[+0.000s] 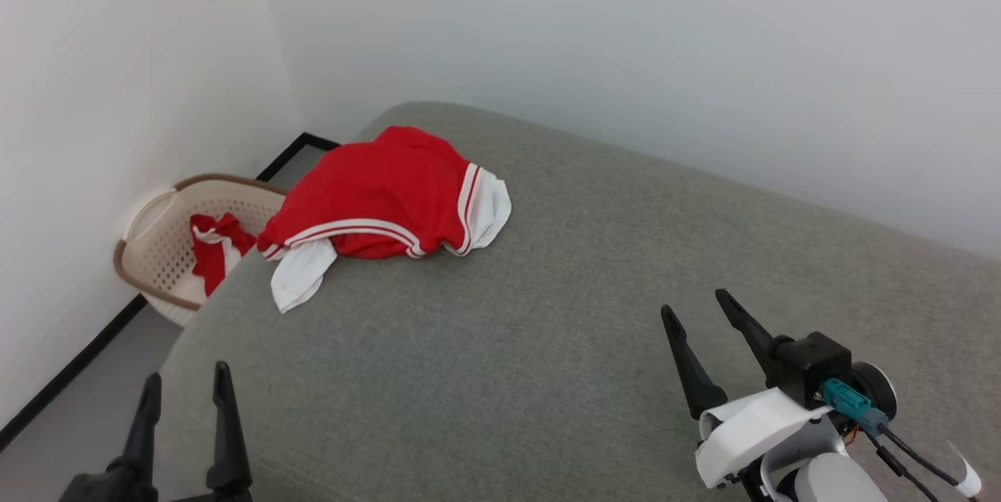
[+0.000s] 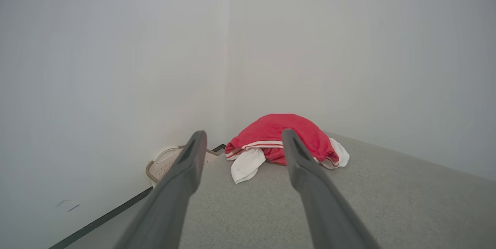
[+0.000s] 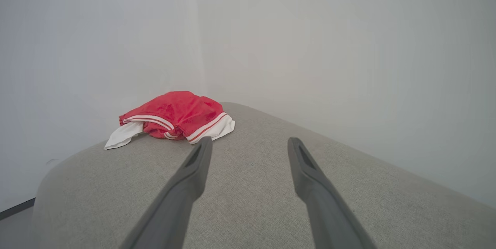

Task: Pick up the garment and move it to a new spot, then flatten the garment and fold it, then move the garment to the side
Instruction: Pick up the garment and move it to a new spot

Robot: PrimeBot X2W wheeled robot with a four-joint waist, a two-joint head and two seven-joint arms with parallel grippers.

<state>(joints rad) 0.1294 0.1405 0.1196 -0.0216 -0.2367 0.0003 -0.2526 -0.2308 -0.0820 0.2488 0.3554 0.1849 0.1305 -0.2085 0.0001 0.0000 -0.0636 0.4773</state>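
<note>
The garment (image 1: 375, 197) is bunched at the grey cushion's (image 1: 547, 314) far corner, near the basket (image 1: 160, 248). The left pincer (image 1: 188, 373) and right pincer (image 1: 694, 302) are held wide and empty, well apart from it. It could be tipped over the edge by a careless pull.

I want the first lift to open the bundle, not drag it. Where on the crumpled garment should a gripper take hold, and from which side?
Probably the white sleeve end trailing from the garment toward the robot: it lies flat and loose on the grey cushion, outside the heap. Approach from the near side with the open left gripper.
</note>
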